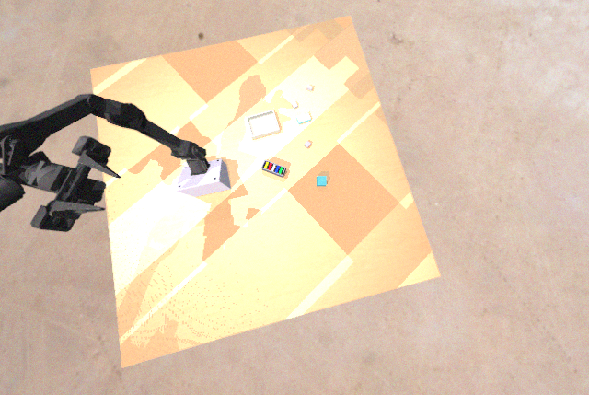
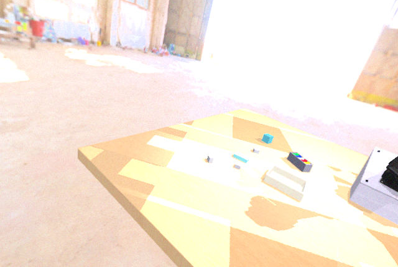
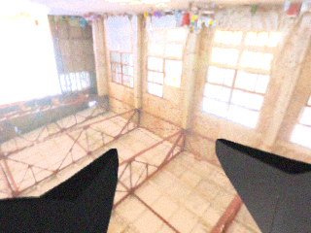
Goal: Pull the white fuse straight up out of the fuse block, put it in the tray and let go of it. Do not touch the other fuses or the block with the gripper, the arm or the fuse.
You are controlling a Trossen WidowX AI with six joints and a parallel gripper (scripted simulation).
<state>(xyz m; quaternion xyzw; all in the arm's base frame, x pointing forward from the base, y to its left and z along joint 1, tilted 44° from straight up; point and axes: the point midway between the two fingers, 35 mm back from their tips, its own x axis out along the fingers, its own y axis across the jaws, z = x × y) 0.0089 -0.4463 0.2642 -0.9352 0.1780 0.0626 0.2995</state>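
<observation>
The white fuse [image 1: 273, 168] [image 2: 301, 158] sits in the dark fuse block [image 2: 296, 163], between the red and the blue fuse; yellow and green fuses stand at the ends. The block is small in the top and exterior views. The pale, shallow tray [image 1: 265, 135] [image 2: 282, 188] stands on the table near the block and shows no object inside. My gripper [image 1: 110, 192] [image 3: 167, 149] is open and empty. It is raised at the left in the top view, far from block and tray. The wrist view looks past the fingers at windows and roof beams.
A turquoise cube [image 1: 321, 180] [image 2: 267, 138] stands beyond the block. A flat turquoise-edged piece [image 1: 303, 117] [image 2: 240, 158] and three small pale pieces [image 1: 307, 144] [image 2: 209, 159] lie near the tray. The arm's pale base box [image 1: 204, 185] [image 2: 369, 193] stands on the table [image 1: 266, 276].
</observation>
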